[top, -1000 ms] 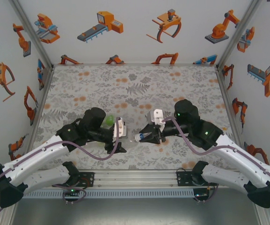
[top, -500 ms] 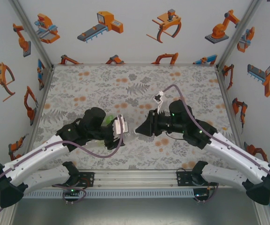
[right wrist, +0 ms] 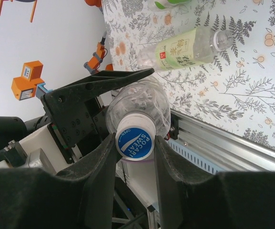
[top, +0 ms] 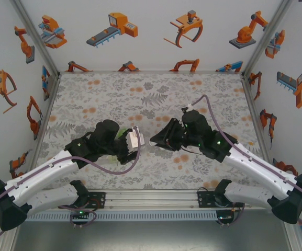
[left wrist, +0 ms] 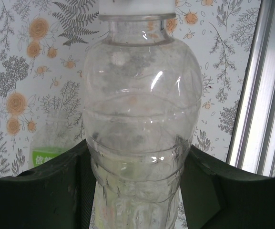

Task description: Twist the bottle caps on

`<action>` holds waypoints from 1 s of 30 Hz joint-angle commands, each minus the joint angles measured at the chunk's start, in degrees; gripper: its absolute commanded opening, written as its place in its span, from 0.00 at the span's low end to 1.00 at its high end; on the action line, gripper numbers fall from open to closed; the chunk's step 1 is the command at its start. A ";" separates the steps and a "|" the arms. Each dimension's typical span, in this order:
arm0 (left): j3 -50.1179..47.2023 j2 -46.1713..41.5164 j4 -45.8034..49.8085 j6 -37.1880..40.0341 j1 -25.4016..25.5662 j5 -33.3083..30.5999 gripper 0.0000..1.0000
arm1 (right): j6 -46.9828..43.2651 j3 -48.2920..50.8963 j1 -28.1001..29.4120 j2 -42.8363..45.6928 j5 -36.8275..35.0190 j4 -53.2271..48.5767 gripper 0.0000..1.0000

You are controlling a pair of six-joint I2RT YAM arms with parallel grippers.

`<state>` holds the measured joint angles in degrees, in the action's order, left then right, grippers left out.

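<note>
Right wrist view: right gripper (right wrist: 136, 145) jaws pinch the cap (right wrist: 135, 138) on the clear bottle (right wrist: 139, 102), frame centre. Left gripper (left wrist: 137, 183) clamps that bottle's body, hiding part of it. Uncapped yellow-green bottle (right wrist: 185, 47) lies upper right, well apart; rail (right wrist: 223, 152) lower right.

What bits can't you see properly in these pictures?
Left wrist view: the cap on the clear bottle is cut off by the top edge.
Left wrist view: the green-label bottle is blurred, its bottom behind the left gripper.
Right wrist view: the right gripper covers the cap's sides, so how tight it sits is hidden.
</note>
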<state>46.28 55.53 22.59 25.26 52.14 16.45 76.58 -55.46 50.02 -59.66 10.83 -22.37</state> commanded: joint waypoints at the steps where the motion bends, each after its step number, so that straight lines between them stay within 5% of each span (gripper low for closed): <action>1: 0.39 -0.75 -4.36 -0.13 0.42 2.02 0.00 | -0.91 -2.78 0.33 -0.90 -1.01 -1.67 0.00; 2: 0.39 -0.83 -4.35 -0.20 0.42 2.43 0.00 | -2.71 -3.08 0.34 -0.90 -0.82 -1.00 0.00; 5: 0.60 -1.18 -4.39 -0.40 0.44 4.42 0.00 | -10.31 -4.46 0.34 -0.15 -0.94 0.29 0.37; 7: 0.82 -1.44 -4.51 -0.87 0.42 6.13 0.00 | -16.87 -5.54 0.27 1.11 -1.40 1.45 0.42; 13: 1.22 -2.90 -9.90 -5.50 0.42 14.77 0.00 | -38.86 -3.92 0.33 7.79 4.13 16.36 0.46; 17: 2.11 -3.49 -14.36 -7.75 0.42 25.61 0.00 | -54.94 -2.33 0.20 11.10 19.19 27.84 0.51; 24: 5.53 -4.20 -19.69 -10.36 0.59 40.51 0.00 | -61.79 -1.72 0.26 11.07 36.69 43.10 0.56; 30: 9.50 -3.17 -19.95 -11.03 1.43 46.85 0.00 | -61.80 -2.41 0.34 9.57 46.91 48.22 0.55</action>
<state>53.08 52.40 4.95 15.59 53.10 56.45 17.12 -58.08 50.04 -49.89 48.84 18.85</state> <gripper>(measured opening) 0.575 0.554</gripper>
